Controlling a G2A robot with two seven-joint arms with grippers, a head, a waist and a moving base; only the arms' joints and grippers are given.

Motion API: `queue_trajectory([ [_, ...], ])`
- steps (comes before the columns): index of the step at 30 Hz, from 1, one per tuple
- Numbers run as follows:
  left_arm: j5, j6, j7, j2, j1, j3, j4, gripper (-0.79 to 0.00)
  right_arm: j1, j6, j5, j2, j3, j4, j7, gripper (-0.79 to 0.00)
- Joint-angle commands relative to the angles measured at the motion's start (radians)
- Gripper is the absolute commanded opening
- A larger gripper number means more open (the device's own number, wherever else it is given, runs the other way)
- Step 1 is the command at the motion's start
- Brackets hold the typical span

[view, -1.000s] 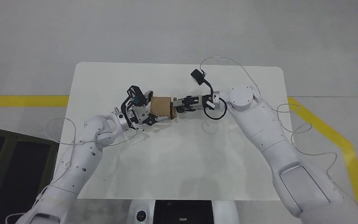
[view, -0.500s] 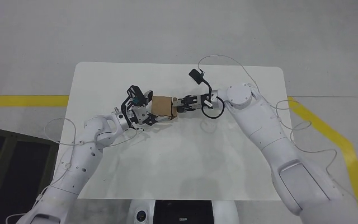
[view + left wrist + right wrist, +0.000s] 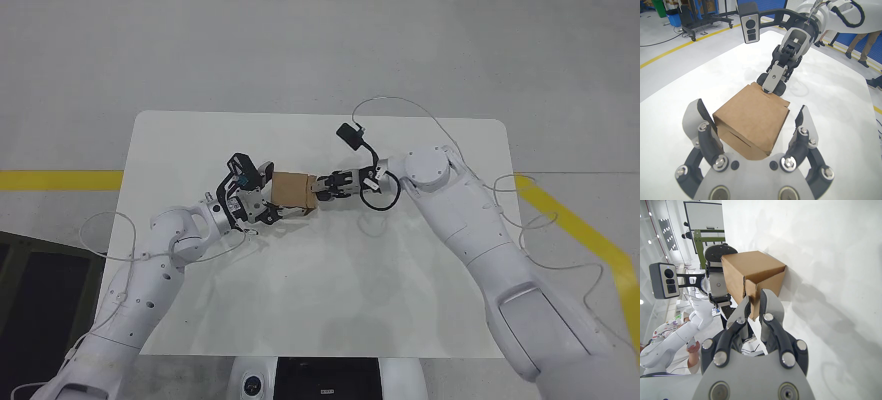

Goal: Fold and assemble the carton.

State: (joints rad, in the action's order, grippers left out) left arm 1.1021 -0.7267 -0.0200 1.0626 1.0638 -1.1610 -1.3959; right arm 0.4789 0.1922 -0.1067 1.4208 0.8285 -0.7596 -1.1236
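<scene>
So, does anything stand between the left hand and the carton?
Nothing visible does. The carton lies right inside the open left hand, above the table. The right hand pinches a flap at the carton's far end, outside that gap.

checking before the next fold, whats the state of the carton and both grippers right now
carton: folded up into a box, held above the table, one end flap sticking out
left gripper: open, fingers on either side of the carton's near end
right gripper: shut on the carton's sticking-out end flap
</scene>
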Motion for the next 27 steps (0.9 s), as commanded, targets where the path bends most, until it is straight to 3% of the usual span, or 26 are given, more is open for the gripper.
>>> queue_trajectory([
  [1,-0.001,0.001,-0.001,0.000,0.002,-0.001,-0.001,0.000,-0.001,-0.001,0.000,0.001,0.000,0.001,0.000,-0.699],
  [17,-0.004,0.009,0.000,0.004,0.013,-0.002,-0.011,0.000,-0.008,0.021,-0.058,0.015,0.007,0.028,-0.007,-0.714],
  [20,-0.005,0.006,-0.001,0.004,0.014,-0.002,-0.012,0.000,0.001,0.025,-0.102,0.020,0.014,0.037,-0.016,-0.683],
  [27,-0.016,0.008,-0.006,0.006,0.020,0.000,-0.015,0.000,0.021,0.043,-0.171,0.033,0.016,0.054,-0.022,-0.508],
])
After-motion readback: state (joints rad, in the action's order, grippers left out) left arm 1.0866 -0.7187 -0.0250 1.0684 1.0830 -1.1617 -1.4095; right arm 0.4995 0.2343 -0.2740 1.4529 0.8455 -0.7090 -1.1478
